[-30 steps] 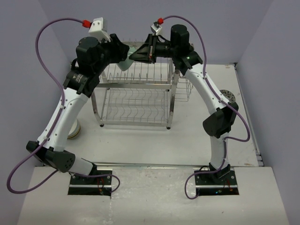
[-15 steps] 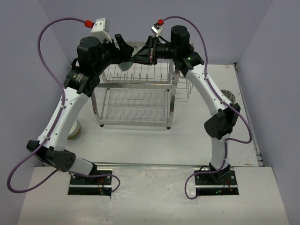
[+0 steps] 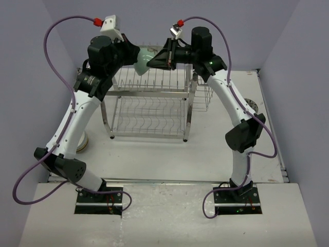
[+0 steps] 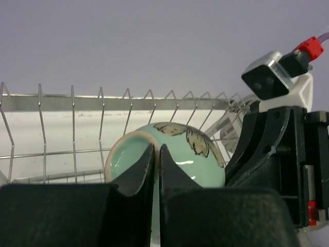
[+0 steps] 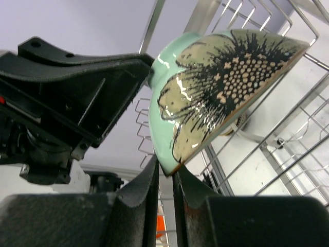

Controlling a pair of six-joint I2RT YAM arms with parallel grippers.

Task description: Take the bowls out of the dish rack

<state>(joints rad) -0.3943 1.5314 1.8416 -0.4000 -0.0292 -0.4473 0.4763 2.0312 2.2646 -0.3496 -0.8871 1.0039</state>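
Observation:
A mint-green bowl (image 3: 145, 57) with a dark flower pattern hangs tilted above the back top of the dish rack (image 3: 149, 110). My left gripper (image 3: 138, 56) is shut on its rim from the left. In the left wrist view, one finger sits inside the bowl (image 4: 190, 154) and one outside, at my left gripper (image 4: 157, 149). My right gripper (image 3: 153, 60) is shut on the opposite rim. The right wrist view shows the bowl's (image 5: 216, 87) edge pinched between the fingertips of my right gripper (image 5: 165, 167). Rack wires (image 5: 288, 144) lie below it.
A pale bowl stack (image 3: 81, 143) sits on the table left of the rack, half hidden by my left arm. A small wire side basket (image 3: 203, 98) hangs on the rack's right side. A round grey object (image 3: 252, 105) lies at the right.
My left gripper has closed on the bowl's rim. Both wrists and the bowl have moved slightly at about the same height above the rack top.

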